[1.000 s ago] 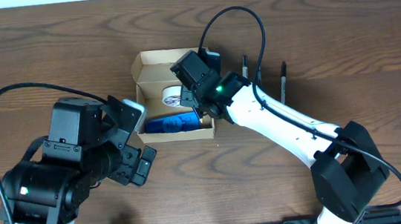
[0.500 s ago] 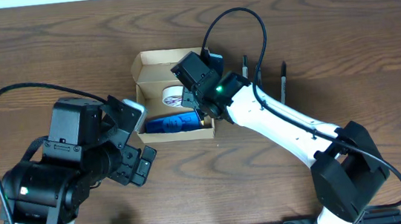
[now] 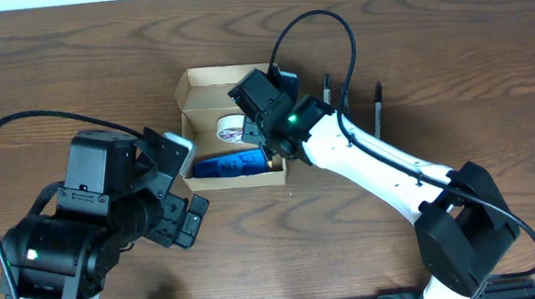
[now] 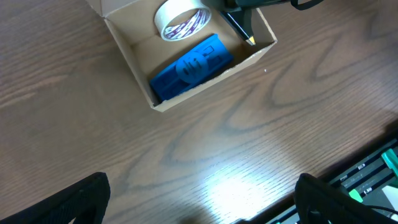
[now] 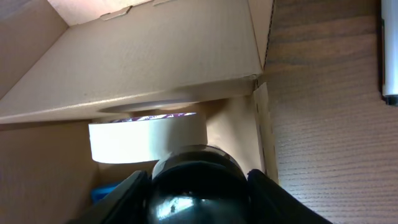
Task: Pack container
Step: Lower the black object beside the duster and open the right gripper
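The container (image 3: 202, 77) is an open tan cardboard box on the table, its lid flap folded back. Inside lie a white tape roll (image 3: 230, 128) and a blue object (image 3: 229, 164). My right gripper (image 3: 267, 130) hangs over the box's right end, half open around a black object (image 4: 239, 28) whose tip points down into the box. In the right wrist view the object's round black end (image 5: 199, 180) fills the space between the fingers, with the tape roll (image 5: 146, 138) behind it. My left gripper (image 4: 199, 205) is open and empty above bare table, left of and nearer than the box (image 4: 134, 62).
Three pens (image 3: 329, 88) (image 3: 379, 103) lie on the table right of the box. The table's front edge and a black rail (image 4: 367, 168) run along the near side.
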